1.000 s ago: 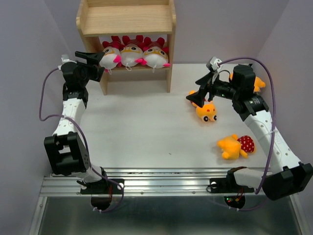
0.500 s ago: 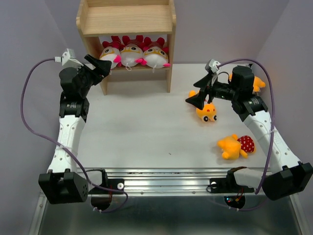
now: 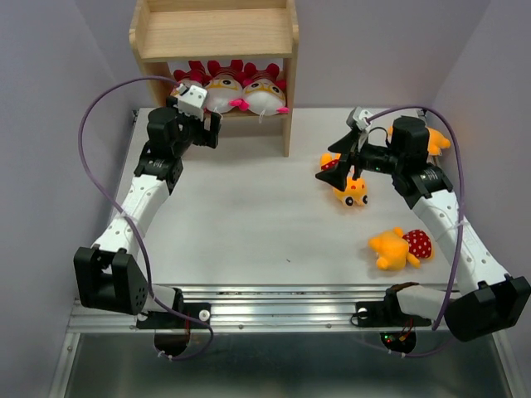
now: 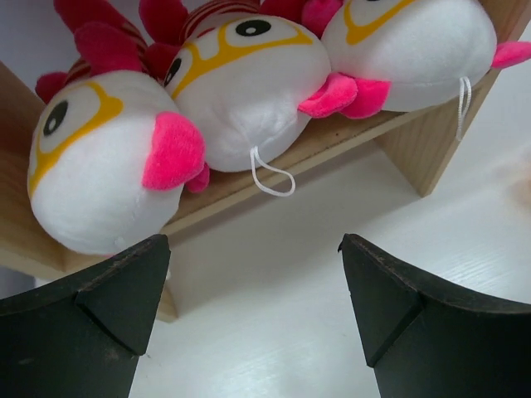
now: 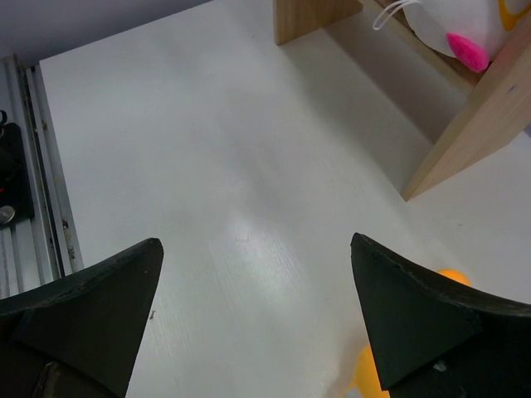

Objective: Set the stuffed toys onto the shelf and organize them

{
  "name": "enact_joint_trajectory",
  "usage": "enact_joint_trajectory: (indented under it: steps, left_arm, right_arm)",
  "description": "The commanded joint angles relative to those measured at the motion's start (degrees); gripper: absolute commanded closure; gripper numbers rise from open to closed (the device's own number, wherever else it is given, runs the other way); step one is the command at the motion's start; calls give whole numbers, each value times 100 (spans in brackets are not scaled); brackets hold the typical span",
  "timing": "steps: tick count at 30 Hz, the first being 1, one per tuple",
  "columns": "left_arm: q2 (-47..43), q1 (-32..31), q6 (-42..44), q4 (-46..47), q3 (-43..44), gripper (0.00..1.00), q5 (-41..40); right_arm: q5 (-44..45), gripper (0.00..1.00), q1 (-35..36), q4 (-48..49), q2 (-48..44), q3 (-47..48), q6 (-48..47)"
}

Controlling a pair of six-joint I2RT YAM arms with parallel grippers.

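The wooden shelf (image 3: 214, 33) stands at the back. Three white-faced stuffed toys sit side by side on its lower tier: left (image 4: 99, 174), middle (image 4: 241, 99), right (image 4: 415, 50). The top tier holds nothing. My left gripper (image 3: 207, 131) is open and empty just in front of the lower tier, also seen in the left wrist view (image 4: 253, 307). My right gripper (image 3: 328, 164) is open and empty high above an orange toy (image 3: 353, 191) on the table. A second orange toy (image 3: 398, 247) lies nearer the front. A third (image 3: 440, 143) is half hidden behind the right arm.
The shelf's right side panel (image 5: 473, 124) stands ahead of the right gripper (image 5: 257, 315). Grey walls close in at left, right and back. A metal rail (image 3: 290, 303) runs along the table's near edge.
My left arm has swung from the shelf's left side, away from the left toy, to the front of the lower tier. The right gripper has barely moved.
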Motion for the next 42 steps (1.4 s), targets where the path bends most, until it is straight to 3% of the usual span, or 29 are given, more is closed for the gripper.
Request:
enact_joint_trajectory:
  steps: [1,9,16,26,29,38,40,42]
  left_arm:
    - [109,-61,1452,851,513,5,297]
    - [873,-316,2454,975,1075,6,359]
    - [1507,-483,2727,614,1664,9,561]
    - [1912,-536,2824,649,1656,14,43]
    - [1991,-527,2763,746,1656,22,-185]
    - [2254,-536,2359,966,1902,68,-476]
    - [2263,-536,2262,974,1946,73,-441]
    - [2255,-536,2052,983,1981,90,-440]
  right_arm:
    - [-119,0,-35,259,-259,-59,-143]
    - [-172,0,-88,259,-330,-191,-195]
    - [-190,0,-88,259,-329,-200,-213]
    - [-216,0,-194,259,-339,-138,-204]
    - [-234,0,-194,268,-338,-147,-195]
    - [-277,0,-246,260,-356,-120,-143]
    - [-286,0,-299,260,-347,-120,-134]
    - [-286,0,-299,259,-365,-120,-116]
